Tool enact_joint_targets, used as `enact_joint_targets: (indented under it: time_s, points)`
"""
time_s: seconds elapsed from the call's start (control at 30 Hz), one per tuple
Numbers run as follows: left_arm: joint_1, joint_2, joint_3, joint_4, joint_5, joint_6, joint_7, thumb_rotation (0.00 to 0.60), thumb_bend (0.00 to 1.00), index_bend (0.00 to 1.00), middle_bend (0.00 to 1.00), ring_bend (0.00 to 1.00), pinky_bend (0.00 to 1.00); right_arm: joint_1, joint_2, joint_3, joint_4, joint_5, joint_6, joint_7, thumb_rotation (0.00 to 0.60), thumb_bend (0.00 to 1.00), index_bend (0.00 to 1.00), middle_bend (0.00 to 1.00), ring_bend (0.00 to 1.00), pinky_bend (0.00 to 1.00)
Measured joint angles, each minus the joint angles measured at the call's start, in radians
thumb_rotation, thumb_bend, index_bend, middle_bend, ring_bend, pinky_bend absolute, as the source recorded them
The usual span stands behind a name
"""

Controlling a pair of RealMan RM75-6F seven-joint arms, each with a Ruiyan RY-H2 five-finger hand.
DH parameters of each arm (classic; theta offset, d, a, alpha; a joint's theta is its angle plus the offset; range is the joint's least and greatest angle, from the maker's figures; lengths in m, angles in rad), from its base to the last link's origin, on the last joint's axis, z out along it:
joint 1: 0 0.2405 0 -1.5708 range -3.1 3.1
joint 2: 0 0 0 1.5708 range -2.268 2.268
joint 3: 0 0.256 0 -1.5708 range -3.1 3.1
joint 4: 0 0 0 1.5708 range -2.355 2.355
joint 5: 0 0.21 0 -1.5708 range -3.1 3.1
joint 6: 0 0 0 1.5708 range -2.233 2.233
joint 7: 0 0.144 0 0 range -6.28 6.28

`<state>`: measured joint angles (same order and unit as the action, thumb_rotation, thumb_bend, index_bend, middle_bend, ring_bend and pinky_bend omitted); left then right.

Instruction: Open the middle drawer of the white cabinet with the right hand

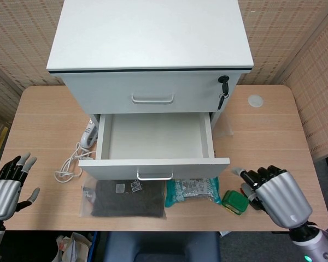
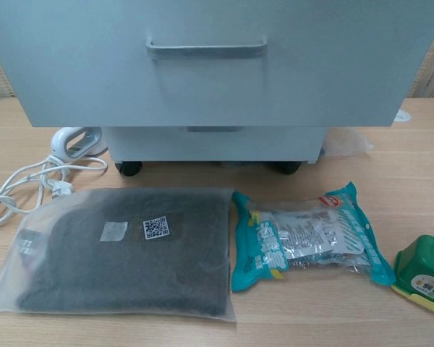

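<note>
- My right hand is off the cabinet, holding nothing, fingers apart and pointing up-left, above the tabletop at the front right. It does not show in the chest view.
- My left hand hangs spread and empty at the front left edge.
- The middle drawer stands pulled out, its inside bare as far as I can see; its front and handle overhang the bags. I judge the opening done.
- Risk: the drawer front juts toward me. If I swing my right hand leftward low, I could knock the front and push the drawer back in.
- Risk: my right hand sits high above a small black thing and the green box. Dropping the hand would shove them, perhaps off the near edge.
- Risk: the teal packet and the grey bag lie under the drawer front; reaching there could drag them.
- Risk: a key sticks out of the top drawer's lock, an easy snag if I lift past it.
- Writing: the grey bag carries a QR code sticker and a blank-looking label. The packet and green box have print, too small for me to read.
- A white cable lies left of the drawer, well apart from my hands.
</note>
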<state>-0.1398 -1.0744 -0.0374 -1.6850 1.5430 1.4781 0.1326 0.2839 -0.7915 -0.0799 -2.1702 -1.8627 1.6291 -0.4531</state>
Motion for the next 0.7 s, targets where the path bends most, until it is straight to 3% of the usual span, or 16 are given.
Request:
enact_joint_targets:
  time_s: [0.23, 0.47, 0.53, 0.7]
  points:
    - [0.000, -0.022, -0.006, 0.015, -0.003, 0.006, 0.012, 0.600, 0.32, 0.07, 0.00, 0.02, 0.11, -0.106, -0.027, -0.009, 0.173, 0.121, 0.058, 0.110, 0.600, 0.31, 0.33, 0.47, 0.45, 0.60]
    - [0.009, -0.050, -0.011, 0.039, -0.004, 0.034, 0.013, 0.600, 0.32, 0.07, 0.00, 0.02, 0.11, -0.181, -0.112, -0.003, 0.354, 0.252, 0.062, 0.212, 0.600, 0.26, 0.03, 0.12, 0.13, 0.29]
    - [0.016, -0.060, -0.009, 0.047, 0.005, 0.048, 0.011, 0.600, 0.32, 0.07, 0.00, 0.02, 0.11, -0.195, -0.132, -0.006, 0.385, 0.286, 0.037, 0.245, 0.600, 0.26, 0.00, 0.03, 0.07, 0.24]
    - [0.030, -0.076, -0.001, 0.060, 0.009, 0.063, 0.005, 0.600, 0.32, 0.07, 0.00, 0.02, 0.11, -0.211, -0.172, -0.007, 0.451, 0.308, -0.017, 0.325, 0.600, 0.26, 0.00, 0.00, 0.04, 0.21]
